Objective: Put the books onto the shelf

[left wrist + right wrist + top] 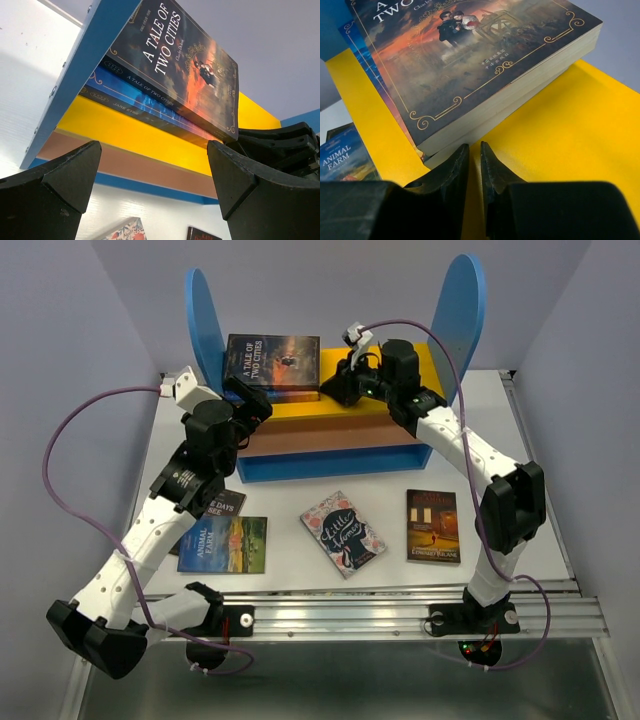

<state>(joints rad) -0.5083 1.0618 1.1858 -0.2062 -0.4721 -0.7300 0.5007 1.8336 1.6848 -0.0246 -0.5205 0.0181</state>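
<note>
- Books lie in two places in the overhead view. A Tale of Two Cities (272,362) rests flat on the yellow top board (432,362) of the shelf (203,325), close to the left blue panel. Animal Farm (225,545), Little Women (343,533), a dark-covered book (432,525) and a half-hidden book (222,505) under the left arm wait on the table (500,420). We judge the shelved book was laid flat and to one side so that others can follow. The left pincer (255,400) hovers at the stack's front left. The right pincer (335,388) sits at its right edge.
- From the left wrist we see A Tale of Two Cities (175,65) lying on top of Jane Eyre (125,106), both on the yellow top board (115,127). The left pincer (155,165) gapes as wide as it goes, holds nothing, and stands clear of the books, probably ready to steady or square them.
- From the right wrist, the right pincer (475,150) shows only a narrow slit between its jaws, with nothing in it. Its tips rest on the yellow top board (570,125) just at the near corner of A Tale of Two Cities (470,65). We cannot tell whether they touch it. We take this for a nudging pose, not a grasp. Animal Farm (342,160) shows below on the table.
</note>
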